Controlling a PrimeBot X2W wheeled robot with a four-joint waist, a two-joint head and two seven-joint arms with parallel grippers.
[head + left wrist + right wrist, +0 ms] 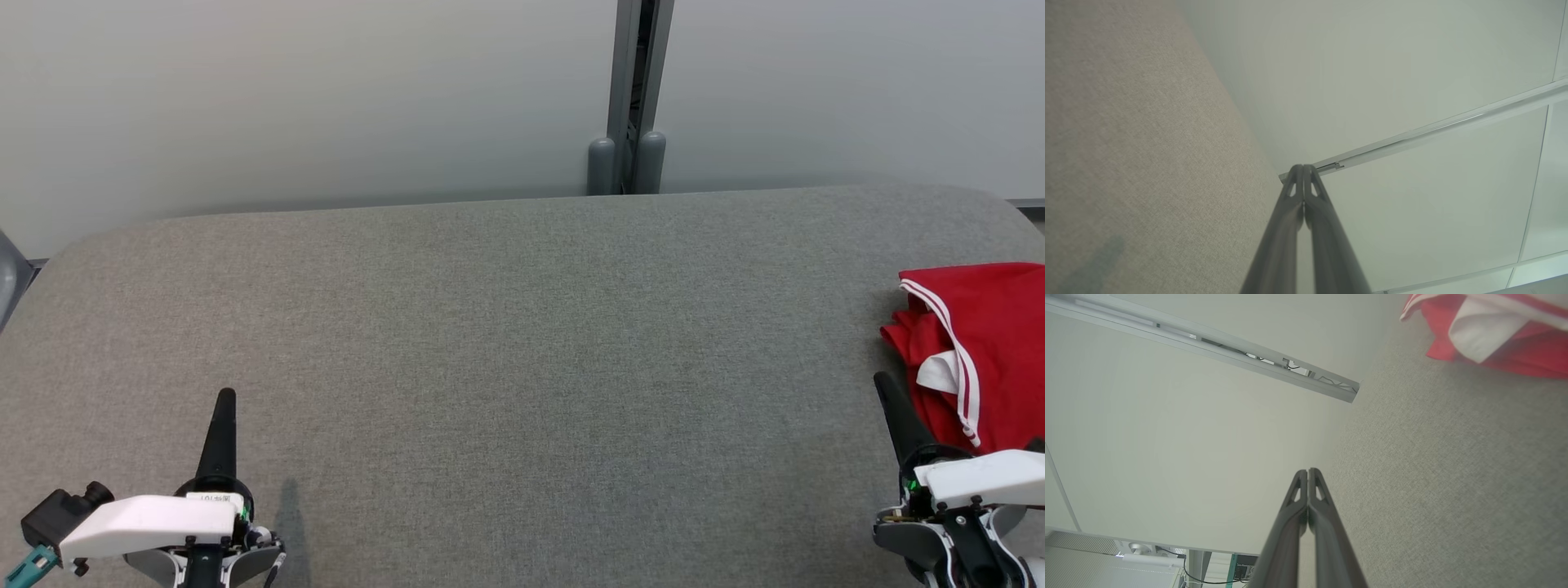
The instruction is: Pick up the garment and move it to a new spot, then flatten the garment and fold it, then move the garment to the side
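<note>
Red garment (984,343) with white stripe trim lies bunched at the right edge of the grey table (522,367), partly cut off by the frame. A white patch shows in its folds. Left gripper (226,400) sits at lower left of the head view with its fingers pressed together and nothing in them, over bare table, well apart from the garment. Right gripper (882,380) sits at lower right, fingers also pressed together and empty, just beside the garment's left side. In the left wrist view the two fingers (1290,212) meet at the tip, with table fabric to the left and a pale wall (1372,61) with a metal rail (1433,128) behind. In the right wrist view the fingers (1327,514) meet the same way. The garment (1506,355) is at top right on the table, clear of the tips, not touching. A grey post (633,90) stands against the wall behind the table's far edge.
</note>
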